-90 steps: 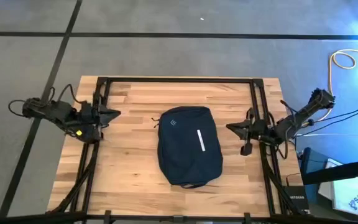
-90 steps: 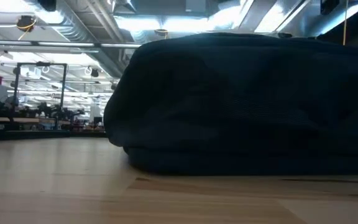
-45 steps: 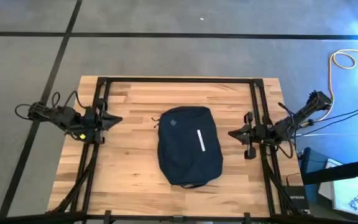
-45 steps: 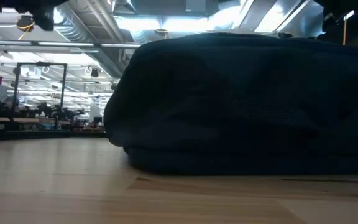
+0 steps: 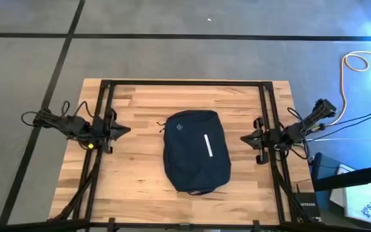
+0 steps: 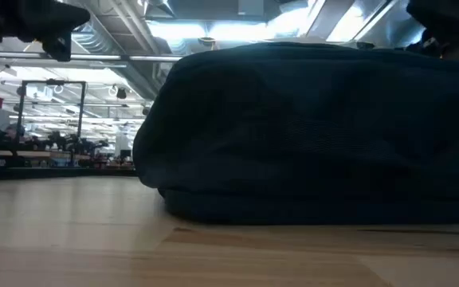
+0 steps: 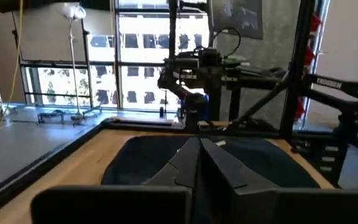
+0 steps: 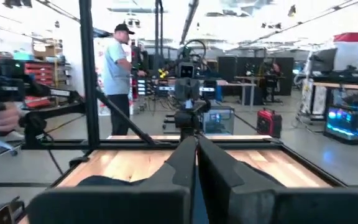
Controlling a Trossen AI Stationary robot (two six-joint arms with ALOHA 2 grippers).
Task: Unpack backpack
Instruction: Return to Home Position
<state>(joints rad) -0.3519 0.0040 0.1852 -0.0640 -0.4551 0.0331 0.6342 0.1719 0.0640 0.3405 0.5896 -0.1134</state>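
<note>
A pale wooden table (image 5: 134, 187) — the dark navy backpack (image 5: 196, 151) lies flat at its middle.

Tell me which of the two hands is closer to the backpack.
The right hand: only a narrow strip of table separates its tip from the backpack, while the left hand stands a much wider strip away.

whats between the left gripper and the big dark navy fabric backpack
Nothing. In the high view, only bare wooden tabletop separates the left gripper from the dark navy fabric backpack. The right gripper sits off the backpack's other side.
</note>
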